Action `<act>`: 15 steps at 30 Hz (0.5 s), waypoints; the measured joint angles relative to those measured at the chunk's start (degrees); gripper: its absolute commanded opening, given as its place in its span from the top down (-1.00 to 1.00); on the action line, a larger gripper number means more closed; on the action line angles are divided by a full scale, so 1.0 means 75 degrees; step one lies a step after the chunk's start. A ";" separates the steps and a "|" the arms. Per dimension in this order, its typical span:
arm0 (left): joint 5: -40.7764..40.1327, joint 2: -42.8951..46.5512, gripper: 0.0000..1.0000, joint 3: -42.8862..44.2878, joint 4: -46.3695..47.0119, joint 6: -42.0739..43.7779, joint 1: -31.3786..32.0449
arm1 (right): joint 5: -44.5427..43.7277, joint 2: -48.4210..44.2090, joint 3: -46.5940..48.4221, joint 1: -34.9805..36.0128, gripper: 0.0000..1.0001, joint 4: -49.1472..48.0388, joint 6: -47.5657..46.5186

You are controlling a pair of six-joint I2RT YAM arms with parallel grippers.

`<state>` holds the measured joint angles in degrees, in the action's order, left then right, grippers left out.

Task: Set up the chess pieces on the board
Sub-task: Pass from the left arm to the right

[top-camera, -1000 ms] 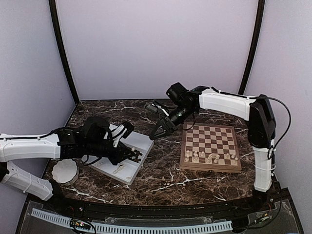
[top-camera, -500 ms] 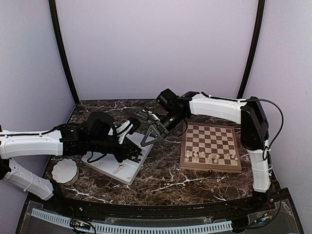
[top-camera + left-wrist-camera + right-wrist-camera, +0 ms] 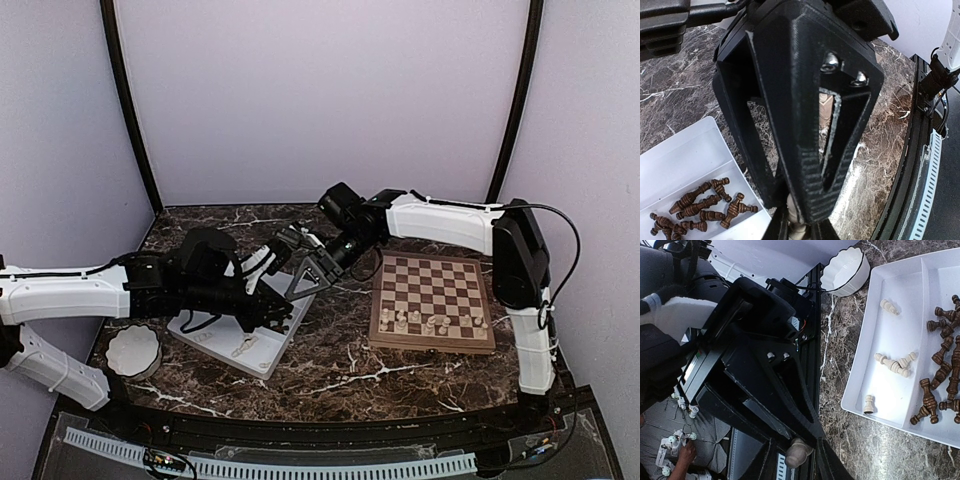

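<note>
The board point(image 3: 432, 300) lies at the right with a row of pale chess pieces point(image 3: 430, 322) along its near edge. My two grippers meet above the right edge of the white tray point(image 3: 215, 345). My left gripper point(image 3: 283, 308) point(image 3: 797, 231) is shut on a pale chess piece point(image 3: 796, 225). My right gripper point(image 3: 303, 283) point(image 3: 795, 462) stands open with its fingers on either side of that same piece point(image 3: 799, 452). Loose pale pieces point(image 3: 891, 365) and dark pieces point(image 3: 940, 375) point(image 3: 700, 205) lie in the tray point(image 3: 900, 305).
A white scalloped bowl point(image 3: 133, 350) point(image 3: 845, 271) stands left of the tray near the table's front edge. The table is dark marble with a black rail along the front. Purple walls close in the back and sides.
My right gripper has shifted a little left at the tray's right edge. My left gripper has moved right and up to meet it with the pale piece.
</note>
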<state>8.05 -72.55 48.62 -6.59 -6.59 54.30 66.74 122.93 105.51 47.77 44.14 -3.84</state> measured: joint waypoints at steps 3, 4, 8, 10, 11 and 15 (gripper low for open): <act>-0.0032 0.0000 0.88 0.0000 -0.0009 0.0000 0.0000 | -0.0017 0.0003 0.0000 0.0000 0.51 -0.0023 0.0003; -0.0047 0.0000 0.88 0.0000 -0.0009 0.0003 0.0000 | -0.0026 0.0009 0.0000 0.0000 0.56 -0.0035 -0.0003; -0.0157 0.0000 0.88 0.0000 -0.0050 0.0015 0.0032 | -0.0082 0.0026 0.0000 0.0017 0.83 -0.0061 -0.0020; -0.0224 -0.0017 0.83 0.0000 -0.0099 0.0006 0.0032 | -0.0163 0.0029 0.0000 0.0032 0.90 -0.0052 -0.0038; -0.0265 -0.0023 0.74 0.0000 -0.0111 -0.0003 0.0032 | -0.0198 0.0029 0.0000 0.0032 0.92 -0.0055 -0.0070; -0.0487 -0.0067 0.36 0.0000 -0.0108 -0.0003 0.0041 | -0.0321 0.0029 0.0000 0.0035 0.96 -0.0050 -0.0219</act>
<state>4.40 -73.06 48.62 -7.40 -6.61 54.61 64.34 123.15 105.51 48.03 43.77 -5.48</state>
